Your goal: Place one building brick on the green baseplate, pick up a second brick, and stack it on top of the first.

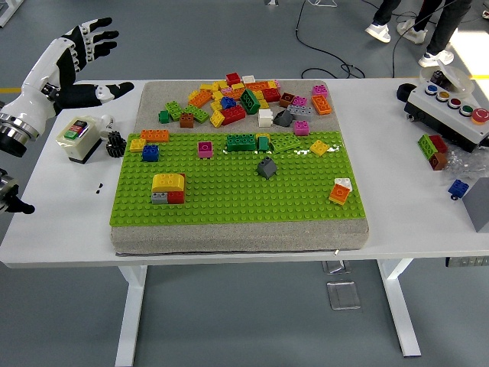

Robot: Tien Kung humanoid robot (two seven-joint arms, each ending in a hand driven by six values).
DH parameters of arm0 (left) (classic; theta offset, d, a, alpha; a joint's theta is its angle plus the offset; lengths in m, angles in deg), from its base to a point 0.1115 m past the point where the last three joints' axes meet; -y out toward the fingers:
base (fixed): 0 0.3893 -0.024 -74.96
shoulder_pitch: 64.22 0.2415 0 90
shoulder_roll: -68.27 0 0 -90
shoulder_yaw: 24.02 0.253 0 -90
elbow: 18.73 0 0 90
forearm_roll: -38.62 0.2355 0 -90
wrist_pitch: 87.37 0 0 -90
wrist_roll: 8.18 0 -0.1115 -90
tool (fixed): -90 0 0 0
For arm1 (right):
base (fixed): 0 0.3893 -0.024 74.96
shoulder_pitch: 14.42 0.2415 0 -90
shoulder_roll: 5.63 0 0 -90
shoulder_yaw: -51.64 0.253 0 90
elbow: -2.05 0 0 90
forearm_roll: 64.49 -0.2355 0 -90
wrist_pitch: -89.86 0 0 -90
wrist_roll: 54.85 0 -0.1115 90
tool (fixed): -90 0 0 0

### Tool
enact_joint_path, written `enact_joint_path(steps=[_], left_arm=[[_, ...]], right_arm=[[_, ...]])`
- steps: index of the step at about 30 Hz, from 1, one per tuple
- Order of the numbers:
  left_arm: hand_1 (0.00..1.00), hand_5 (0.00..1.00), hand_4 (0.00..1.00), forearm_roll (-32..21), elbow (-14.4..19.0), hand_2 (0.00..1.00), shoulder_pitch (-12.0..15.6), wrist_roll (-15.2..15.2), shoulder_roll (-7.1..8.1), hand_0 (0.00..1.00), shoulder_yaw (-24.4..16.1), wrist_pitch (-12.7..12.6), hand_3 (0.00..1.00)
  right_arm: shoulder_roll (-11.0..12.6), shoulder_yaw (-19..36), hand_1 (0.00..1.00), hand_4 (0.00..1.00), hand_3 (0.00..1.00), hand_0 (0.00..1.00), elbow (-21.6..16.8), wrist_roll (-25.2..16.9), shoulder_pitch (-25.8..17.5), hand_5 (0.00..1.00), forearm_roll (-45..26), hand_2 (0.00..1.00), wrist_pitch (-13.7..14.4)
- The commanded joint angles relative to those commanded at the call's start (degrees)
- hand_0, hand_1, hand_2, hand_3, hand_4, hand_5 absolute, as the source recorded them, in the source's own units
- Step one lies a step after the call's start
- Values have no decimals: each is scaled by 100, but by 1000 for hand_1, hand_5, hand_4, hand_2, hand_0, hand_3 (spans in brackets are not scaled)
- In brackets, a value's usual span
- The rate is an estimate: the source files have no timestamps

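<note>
Left robot hand (76, 57) hovers wide open, empty, above the counter (61, 206); green baseplate (237, 191) lies to its right, brick pile (244, 99) beyond.

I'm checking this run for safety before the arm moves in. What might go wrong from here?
The left hand, open and holding nothing, hovers over the switch box and black gear; descending could knock them. The loose brick pile is crowded, so spread fingers may scatter neighbours.

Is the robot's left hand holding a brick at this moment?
No. The left hand hovers beyond the table's far left corner with fingers spread and empty, away from the brick pile.
</note>
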Motion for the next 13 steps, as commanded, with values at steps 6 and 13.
enact_joint_path(steps=[6,13], left_arm=[[890,2,998,37,-22,893,-32,63,-6,950,-35,176,939],[953,15,998,-5,-109,952,-80,122,-21,998,-61,619,998]], right_arm=[[-3,18,680,926,697,754,0,-2,-6,464,1,729,0],[-9,30,680,929,697,754,0,-4,-3,466,-3,728,-1]])
